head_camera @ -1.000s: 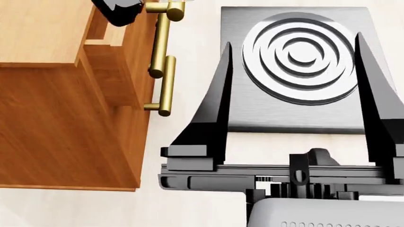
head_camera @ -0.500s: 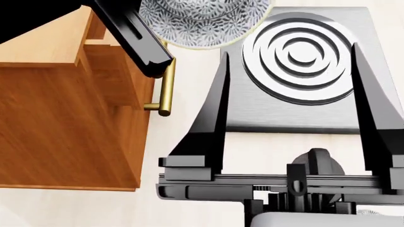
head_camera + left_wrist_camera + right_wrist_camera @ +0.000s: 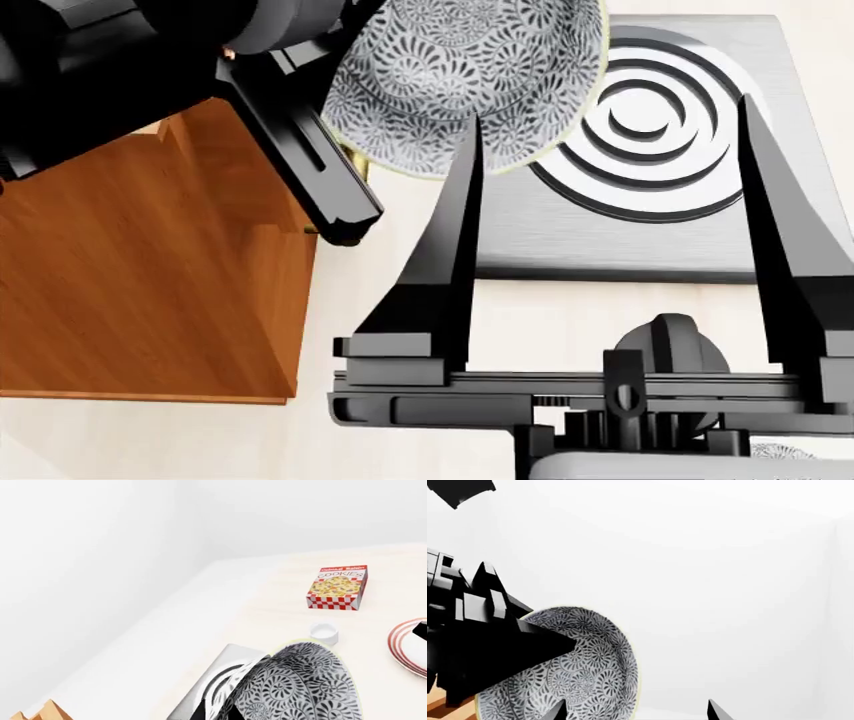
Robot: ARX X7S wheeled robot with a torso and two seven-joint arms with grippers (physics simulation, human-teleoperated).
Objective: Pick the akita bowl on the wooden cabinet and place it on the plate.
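Transport step: akita bowl [image 3: 461, 75] gripped in left claw [image 3: 340, 150], lifted off wooden cabinet [image 3: 134, 280], over stove [image 3: 641, 150]. Right claw [image 3: 607, 160] wide open, empty. Next: carry to plate [image 3: 408, 645] past cup [image 3: 323, 632], lower level, release

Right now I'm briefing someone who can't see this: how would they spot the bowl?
Start at the wooden cabinet and the grey stove beside it. The akita bowl hangs above where they meet, in the left tool. Dense blue-grey floral patterning covers it.
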